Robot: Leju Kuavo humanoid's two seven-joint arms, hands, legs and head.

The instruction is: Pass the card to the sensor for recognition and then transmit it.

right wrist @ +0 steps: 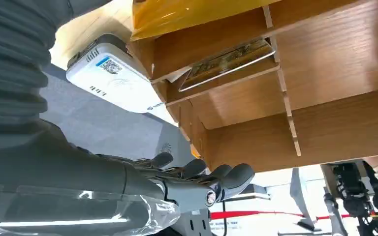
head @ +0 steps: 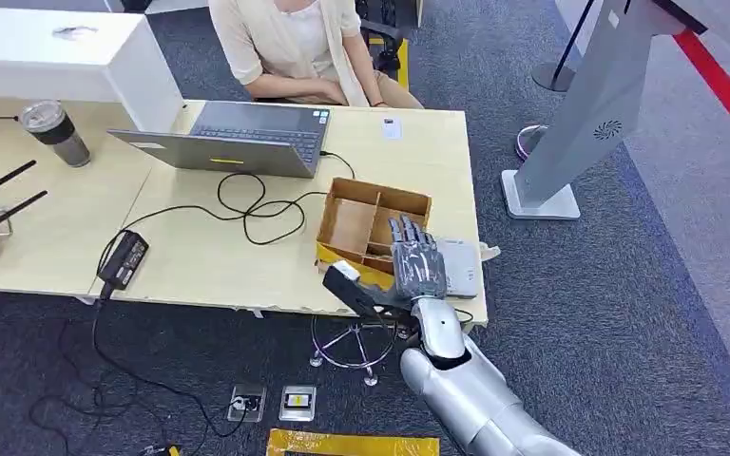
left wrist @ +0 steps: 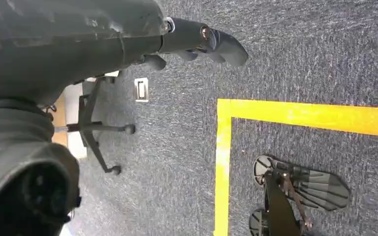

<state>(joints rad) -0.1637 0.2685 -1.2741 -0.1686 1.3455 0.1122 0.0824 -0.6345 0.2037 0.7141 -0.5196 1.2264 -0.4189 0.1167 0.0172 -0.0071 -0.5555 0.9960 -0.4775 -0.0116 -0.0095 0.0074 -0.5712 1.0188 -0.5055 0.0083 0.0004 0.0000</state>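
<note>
Right hand (head: 417, 261) is raised over the near-right corner of the table (head: 200, 256), fingers extended and spread, holding nothing. It hovers above the near edge of the divided wooden box (head: 373, 223), with the white card reader (head: 461, 266) just beside it at 3 o'clock. In the right wrist view the card (right wrist: 229, 61) leans on edge in one of the box's narrow compartments, next to the reader (right wrist: 110, 78); the fingertips (right wrist: 226, 177) are apart from it. Left hand (left wrist: 197, 42) hangs over the grey carpet (left wrist: 285, 59), fingers loosely extended, nothing in them. At 11 o'clock from the box sit a laptop (head: 238, 138) and a seated person (head: 299, 47).
</note>
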